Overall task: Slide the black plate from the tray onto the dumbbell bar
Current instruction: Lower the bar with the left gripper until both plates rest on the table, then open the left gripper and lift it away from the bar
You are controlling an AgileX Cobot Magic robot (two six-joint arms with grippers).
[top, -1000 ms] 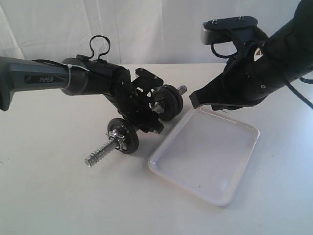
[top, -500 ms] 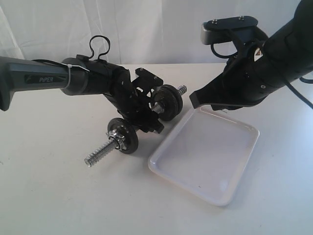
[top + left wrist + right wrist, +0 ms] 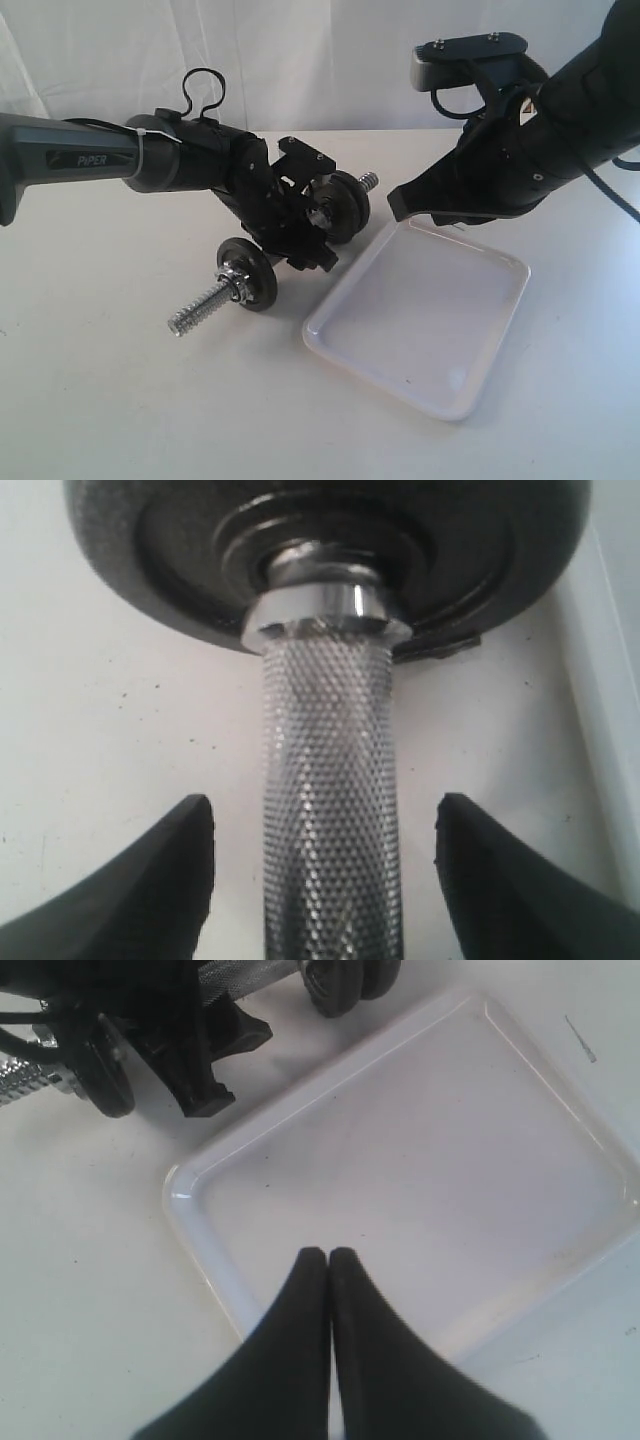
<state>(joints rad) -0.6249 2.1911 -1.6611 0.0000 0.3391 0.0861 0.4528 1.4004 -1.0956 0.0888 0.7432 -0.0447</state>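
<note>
The dumbbell bar (image 3: 205, 305) lies on the white table, left of the tray (image 3: 420, 320). One black plate (image 3: 248, 272) sits on the bar by the near threaded end, behind a silver nut. Two more black plates (image 3: 340, 205) sit side by side at the far end. My left gripper (image 3: 300, 225) is open and straddles the knurled middle of the bar (image 3: 330, 810), with a gap on each side; a plate (image 3: 330, 540) fills the view beyond it. My right gripper (image 3: 329, 1255) is shut on nothing and hangs over the tray (image 3: 430, 1160), which holds nothing.
A white curtain hangs behind the table. The right arm (image 3: 560, 120) reaches in from the upper right above the tray's far edge. The tray's corner lies close to the left gripper and the bar.
The left arm and the dumbbell bar have barely moved. The right arm has not moved.
</note>
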